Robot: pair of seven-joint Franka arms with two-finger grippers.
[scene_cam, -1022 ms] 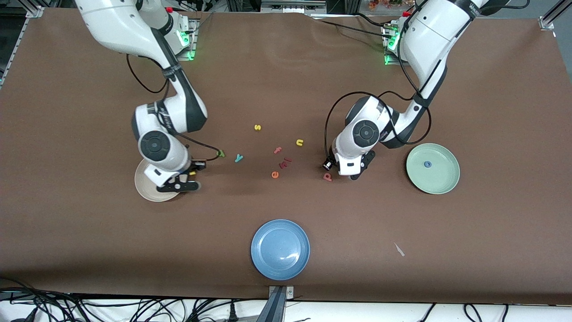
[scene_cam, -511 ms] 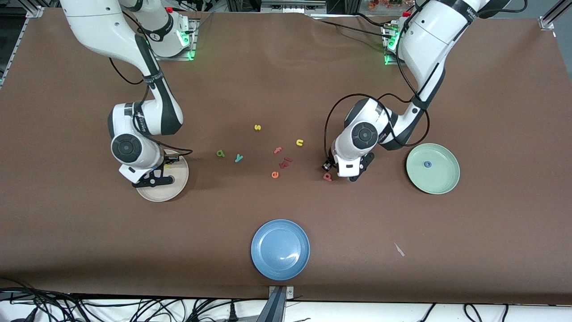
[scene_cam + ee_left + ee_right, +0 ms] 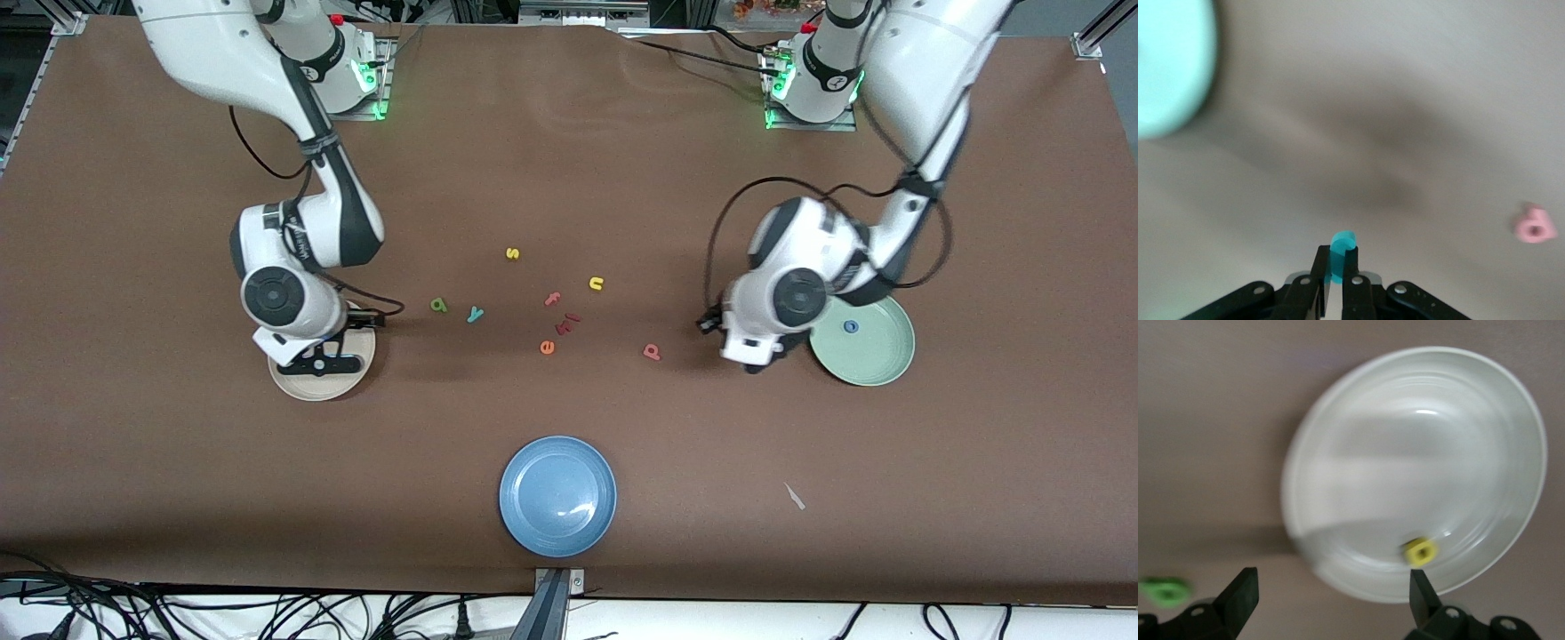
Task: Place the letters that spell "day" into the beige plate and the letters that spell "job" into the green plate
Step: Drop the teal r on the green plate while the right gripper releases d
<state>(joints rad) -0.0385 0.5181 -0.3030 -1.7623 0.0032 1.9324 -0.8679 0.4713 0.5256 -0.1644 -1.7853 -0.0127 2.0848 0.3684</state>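
Note:
My left gripper (image 3: 1336,257) is shut on the teal j (image 3: 1343,241) and hangs over the table beside the green plate (image 3: 880,356), where the blue o (image 3: 851,326) lies. The pink b (image 3: 652,352) rests on the table toward the middle and also shows as the b (image 3: 1535,227) in the left wrist view. Over the beige plate (image 3: 1358,420), my right gripper (image 3: 1333,590) is open. The yellow d (image 3: 1421,552) lies in that plate. Between the beige plate and the middle lie the green a (image 3: 438,305) and the teal y (image 3: 476,313).
Spare letters sit mid-table: yellow s (image 3: 512,253), yellow n (image 3: 596,284), pink f (image 3: 553,299), orange e (image 3: 547,347) and small red pieces (image 3: 567,323). A blue plate (image 3: 557,495) stands near the front edge.
The left gripper shut on the teal j beside the b and carried it toward the green plate. The right gripper moved over the beige plate and opened, leaving the yellow d in it.

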